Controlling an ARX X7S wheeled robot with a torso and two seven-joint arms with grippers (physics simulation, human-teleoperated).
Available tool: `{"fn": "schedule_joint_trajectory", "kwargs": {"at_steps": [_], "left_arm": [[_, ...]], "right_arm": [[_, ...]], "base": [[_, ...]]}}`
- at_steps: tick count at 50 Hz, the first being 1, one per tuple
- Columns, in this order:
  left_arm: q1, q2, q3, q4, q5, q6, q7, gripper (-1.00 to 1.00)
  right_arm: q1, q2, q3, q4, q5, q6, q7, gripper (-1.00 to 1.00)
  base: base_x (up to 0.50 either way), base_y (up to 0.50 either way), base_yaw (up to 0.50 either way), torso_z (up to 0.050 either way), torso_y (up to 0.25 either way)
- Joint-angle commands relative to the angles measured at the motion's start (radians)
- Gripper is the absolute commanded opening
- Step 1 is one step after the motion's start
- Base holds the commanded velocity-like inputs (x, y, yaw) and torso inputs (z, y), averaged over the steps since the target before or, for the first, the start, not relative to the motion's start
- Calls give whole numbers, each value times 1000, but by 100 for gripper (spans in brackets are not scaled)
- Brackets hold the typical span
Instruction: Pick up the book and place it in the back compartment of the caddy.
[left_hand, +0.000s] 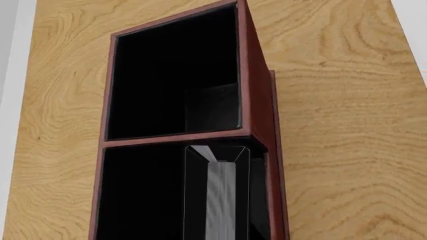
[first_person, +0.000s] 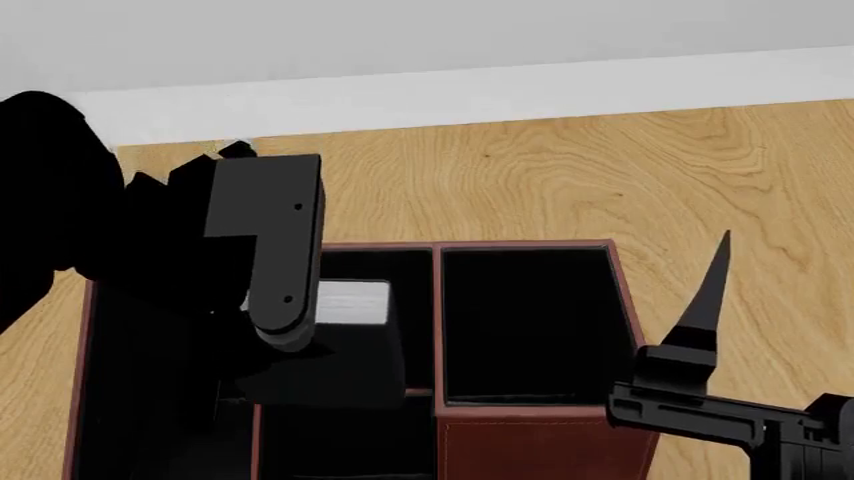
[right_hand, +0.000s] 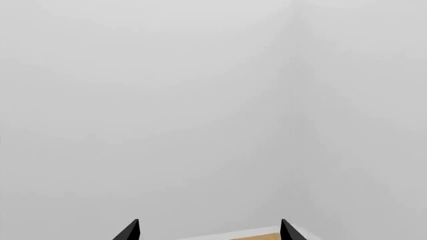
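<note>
The caddy (first_person: 534, 435) is a dark red-brown box with a black inside, at the near edge of the wooden table. My left gripper (first_person: 287, 310) hangs over its middle column, shut on the book (first_person: 354, 303), whose white face shows beside the black finger. In the left wrist view the book (left_hand: 220, 200) stands on edge, grey pages showing, held above the caddy near the cross divider (left_hand: 177, 137). The compartment past the divider (left_hand: 167, 80) is empty. My right gripper (first_person: 707, 300) is open and empty, right of the caddy, fingers pointing up; its wrist view (right_hand: 208, 231) shows only the wall.
The wooden table top (first_person: 561, 180) runs back to a white wall. The caddy's right column (first_person: 527, 320) is black and empty. Its left column is mostly hidden under my left arm (first_person: 80, 230). The table's edge shows in the left wrist view (left_hand: 17, 100).
</note>
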Motion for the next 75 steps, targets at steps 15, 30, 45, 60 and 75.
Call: {"fn": "schedule_joint_trajectory", "kwargs": {"at_steps": [15,30,45,60,75], "left_arm": [[22,9,-21,12,-18,-6,-48,-100],[53,2,-15,32,-27,-9,-61,-100],[65,36,-13,-25,-17,24,-71,-100],[91,34,9,-37,-9,39,-75,-100],[113,57,16,-122,6,100,-75,-100]], "right_arm": [[-9,-3,-5,19,-9,-25,-14,100],[5,-5,-18,20,-7,-15,-11,100],[15,-7,-26,25,-4,-12,-13,100],[27,-11,-40,36,-6,-10,-17,100],[33,-14,-52,52,-12,-14,-25,100]], "base": [[0,0,0,1,1],[0,0,0,0,1],[0,0,0,1,1],[0,0,0,0,1],[0,0,0,0,1]]}}
